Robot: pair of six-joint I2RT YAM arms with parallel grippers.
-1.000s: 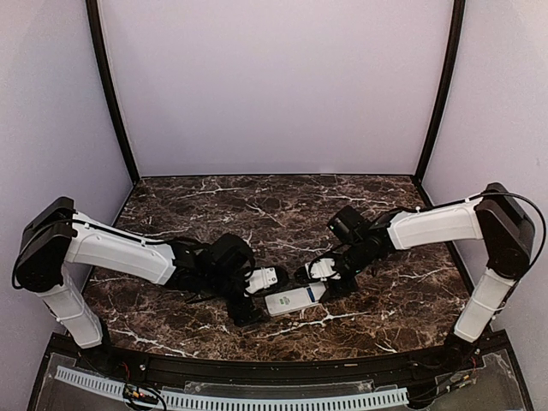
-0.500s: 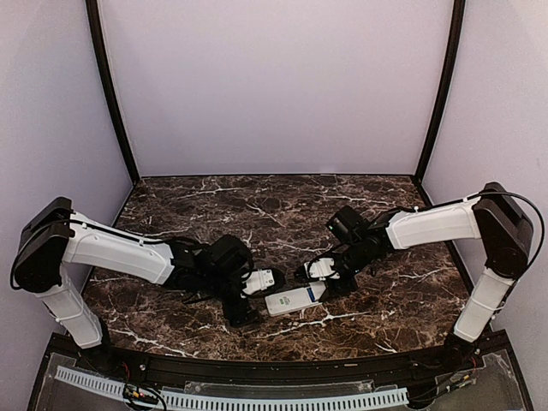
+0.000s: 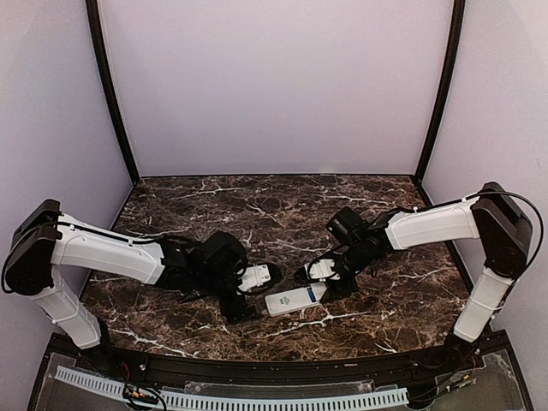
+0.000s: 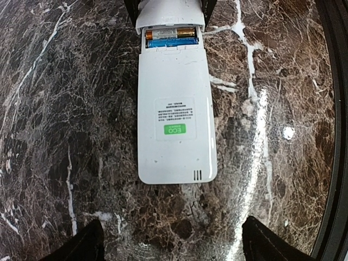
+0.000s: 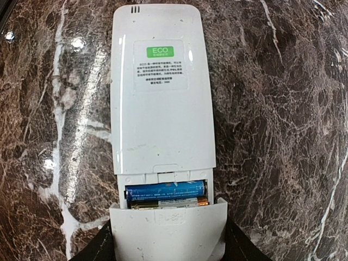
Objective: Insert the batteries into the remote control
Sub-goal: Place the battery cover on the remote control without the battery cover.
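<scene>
The white remote control (image 3: 294, 300) lies back up on the marble table, its green ECO label showing in the right wrist view (image 5: 161, 92) and the left wrist view (image 4: 174, 103). Its battery compartment holds a blue battery (image 5: 166, 190) and a gold-tipped one (image 5: 168, 203) side by side; both also show in the left wrist view (image 4: 170, 37). My right gripper (image 5: 168, 242) is shut on the white cover plate (image 5: 168, 228) at the compartment's edge, partly over it. My left gripper (image 4: 174, 244) is open and empty, short of the remote's other end.
The dark marble table (image 3: 282, 205) ends at a black rim near the arm bases (image 3: 257, 364). Pale walls with black posts (image 3: 111, 94) close in the back and sides. The two grippers (image 3: 254, 289) (image 3: 325, 278) face each other across the remote.
My left arm has drawn back a little to the left, away from the remote. The right gripper and the cover plate have barely moved.
</scene>
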